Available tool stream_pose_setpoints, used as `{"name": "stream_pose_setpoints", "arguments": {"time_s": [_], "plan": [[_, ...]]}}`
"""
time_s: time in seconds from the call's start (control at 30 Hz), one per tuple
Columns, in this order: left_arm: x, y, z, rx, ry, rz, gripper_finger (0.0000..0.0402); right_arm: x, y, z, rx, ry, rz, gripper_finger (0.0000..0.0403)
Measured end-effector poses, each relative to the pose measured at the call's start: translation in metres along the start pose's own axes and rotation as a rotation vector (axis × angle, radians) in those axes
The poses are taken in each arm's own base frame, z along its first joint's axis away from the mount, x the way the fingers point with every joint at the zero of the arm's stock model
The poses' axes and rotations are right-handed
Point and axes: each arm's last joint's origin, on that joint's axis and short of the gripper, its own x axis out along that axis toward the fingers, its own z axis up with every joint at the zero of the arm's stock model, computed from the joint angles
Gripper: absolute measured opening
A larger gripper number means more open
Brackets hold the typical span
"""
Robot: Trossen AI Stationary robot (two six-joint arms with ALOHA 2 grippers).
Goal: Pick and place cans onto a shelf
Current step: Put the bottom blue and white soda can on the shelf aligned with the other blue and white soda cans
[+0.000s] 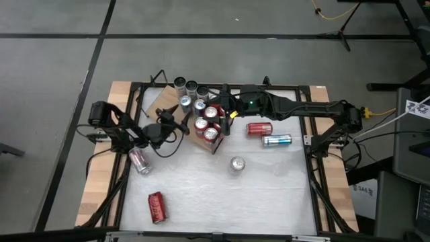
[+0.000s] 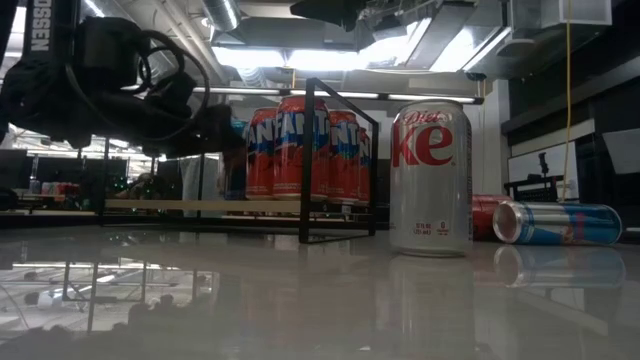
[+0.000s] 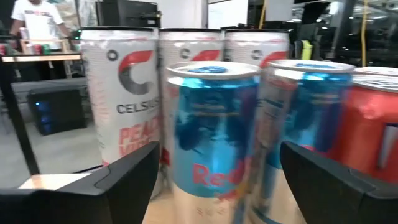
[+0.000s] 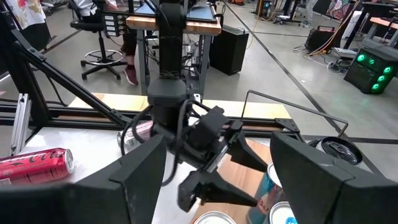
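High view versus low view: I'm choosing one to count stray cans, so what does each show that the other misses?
Only the high view shows two cans lying at the table's left: a red can near the front and a pale can under the left arm.

Only the low view shows the lettering on the upright silver can and the room's ceiling lights.

Both show that silver can, the shelf of red cans, and the lying blue-and-silver can.

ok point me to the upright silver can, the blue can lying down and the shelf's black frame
upright silver can point(image 2: 430, 180), low view, middle of its label
blue can lying down point(image 2: 560, 223), low view, its side
shelf's black frame point(image 2: 304, 160), low view, front upright post
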Motion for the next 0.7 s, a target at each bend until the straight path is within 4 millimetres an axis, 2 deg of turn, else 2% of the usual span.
{"name": "stream_pose_setpoints", "arguments": {"time_s": [0.27, 0.53, 0.7], "plan": [[-0.014, -0.007, -0.001, 0.007, 0.008, -0.034, 0.0325, 0.000, 0.000, 0.000, 0.000, 0.000, 0.000, 0.0278], [-0.033, 0.007, -0.012, 0.001, 0.040, 0.042, 0.0325, 0.000, 0.000, -0.001, 0.001, 0.009, 0.001, 0.0278], [-0.032, 0.018, -0.015, -0.013, 0.045, 0.114, 0.0325, 0.000, 0.000, -0.001, 0.001, 0.008, 0.001, 0.0278]]}}
